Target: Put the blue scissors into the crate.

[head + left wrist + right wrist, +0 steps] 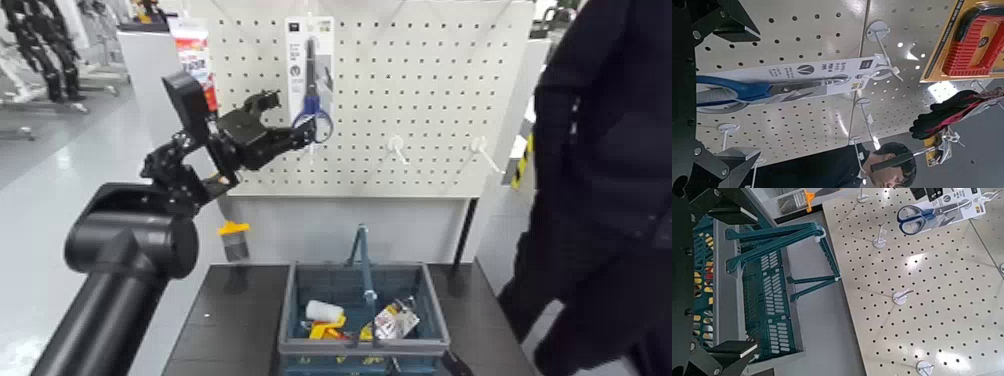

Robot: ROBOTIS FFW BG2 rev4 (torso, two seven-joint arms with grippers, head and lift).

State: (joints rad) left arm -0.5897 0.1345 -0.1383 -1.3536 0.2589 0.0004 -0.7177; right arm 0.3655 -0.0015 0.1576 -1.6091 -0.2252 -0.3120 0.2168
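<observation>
The blue scissors point(312, 85) are seen hanging on the white pegboard point(420, 90), fixed to their tall white card, handles at the bottom. The left end effector point(305, 133) is raised to the board and placed right at the blue handles, its dark fingers reaching in from the robot's left. Whether the fingers are closed on the handles or only beside them cannot be told from the head view.

In the left wrist view the scissors point(742, 88) lie across the picture against the perforated board, and the end effector's dark fingers point(727, 23) are spread wide apart on either side of the blue loops, with no contact shown. The card point(828, 74) is hooked on a white peg at its far end.

The crate point(290, 300) sits below the board on the dark worktop point(215, 320), its thin handle point(362, 260) standing upright. Small packs are lying inside it, among them a white tube-like item point(322, 311).

From the right wrist view the crate point(766, 298) is seen from above, close by, with the scissors point(916, 217) well apart up on the board. Only dark edges of the right end effector are glimpsed there, with its fingers spread apart.

A person in dark clothing point(600, 180) is standing at the robot's right.
</observation>
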